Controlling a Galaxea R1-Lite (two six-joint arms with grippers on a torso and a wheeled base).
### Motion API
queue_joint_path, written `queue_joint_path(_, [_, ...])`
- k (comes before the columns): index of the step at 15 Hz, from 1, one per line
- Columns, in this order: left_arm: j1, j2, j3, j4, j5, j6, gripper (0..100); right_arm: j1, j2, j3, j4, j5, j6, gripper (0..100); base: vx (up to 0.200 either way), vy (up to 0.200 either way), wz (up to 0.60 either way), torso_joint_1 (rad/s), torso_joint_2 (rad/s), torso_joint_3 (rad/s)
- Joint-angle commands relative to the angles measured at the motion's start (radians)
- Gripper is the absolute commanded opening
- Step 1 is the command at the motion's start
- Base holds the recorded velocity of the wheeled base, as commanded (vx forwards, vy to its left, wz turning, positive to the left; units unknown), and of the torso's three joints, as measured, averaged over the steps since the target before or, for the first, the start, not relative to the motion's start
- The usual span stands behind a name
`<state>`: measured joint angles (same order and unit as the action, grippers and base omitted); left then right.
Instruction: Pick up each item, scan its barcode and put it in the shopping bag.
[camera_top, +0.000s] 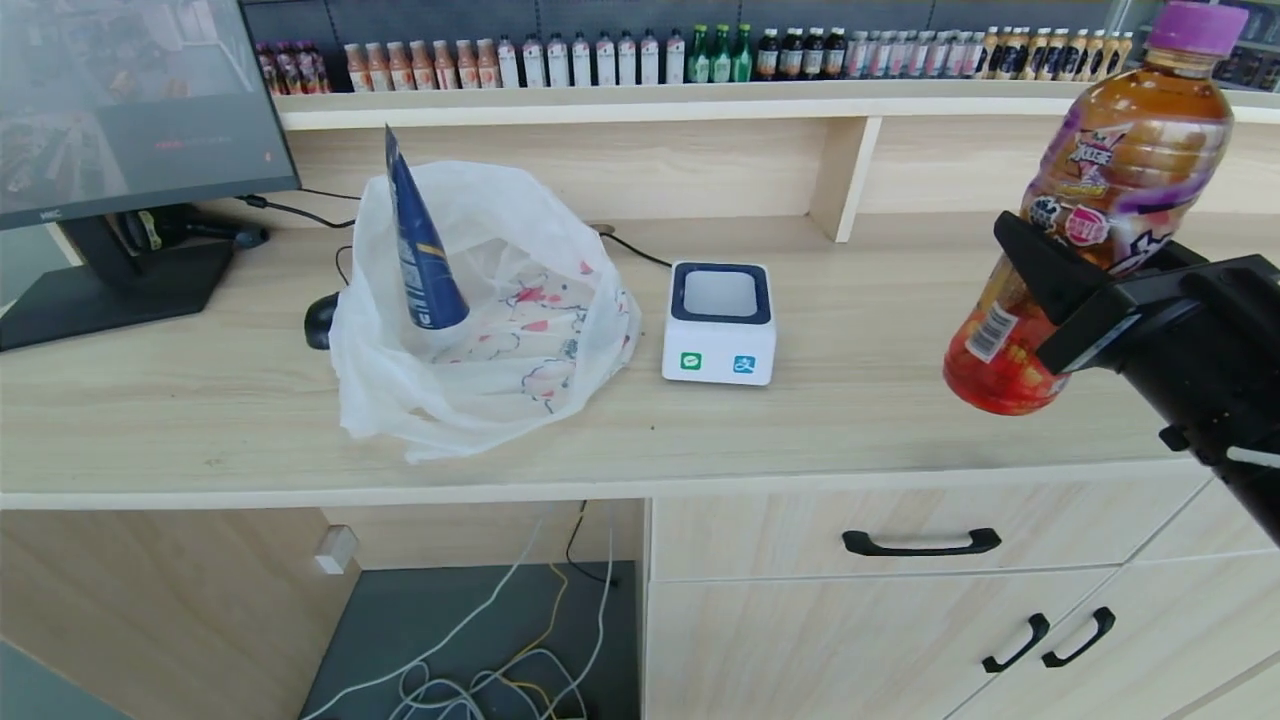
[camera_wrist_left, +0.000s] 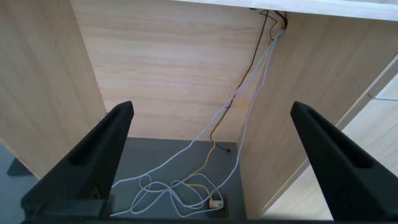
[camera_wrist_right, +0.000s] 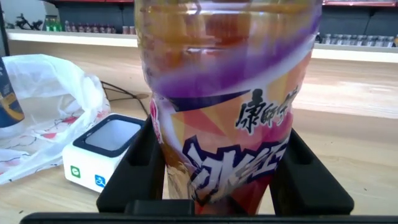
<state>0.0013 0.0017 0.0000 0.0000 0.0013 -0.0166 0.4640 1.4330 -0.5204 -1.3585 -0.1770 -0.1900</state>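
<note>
Head view: a wooden counter (camera_top: 850, 420) carries a shopping bag (camera_top: 500, 380) with a blue tube (camera_top: 420, 250) standing inside, and a white scanner (camera_top: 720, 320) just beside it. The right gripper (camera_top: 1065, 310) clamps a bottle (camera_top: 1100, 200) above the counter's right end. The bottle's long axis is tilted, cap uppermost.

Left wrist view: the left gripper (camera_wrist_left: 211, 109) is spread wide below the counter, above cables (camera_wrist_left: 186, 186).

Right wrist view: the bottle sits between the fingers.

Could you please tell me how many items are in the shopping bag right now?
1: a dark blue tube stands tilted in the white plastic shopping bag on the wooden counter; folds may hide others. The right gripper holds an orange drink bottle outside it.
</note>
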Motion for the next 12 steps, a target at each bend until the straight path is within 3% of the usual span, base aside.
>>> queue_joint_path(1, [-0.001, 0.0, 0.0, 0.0, 0.0, 0.001, 100, -0.004, -0.002, 0.0, 0.001, -0.012, -0.034, 0, 0.0, 0.0, 0.0, 0.0, 0.0, 0.0])
queue_joint_path(12, [0.0, 0.0, 0.0, 0.0, 0.0, 0.003, 100, 0.044, 0.061, -0.342, 0.211, -0.004, -0.181, 0, 0.0, 0.0, 0.0, 0.0, 0.0, 0.0])
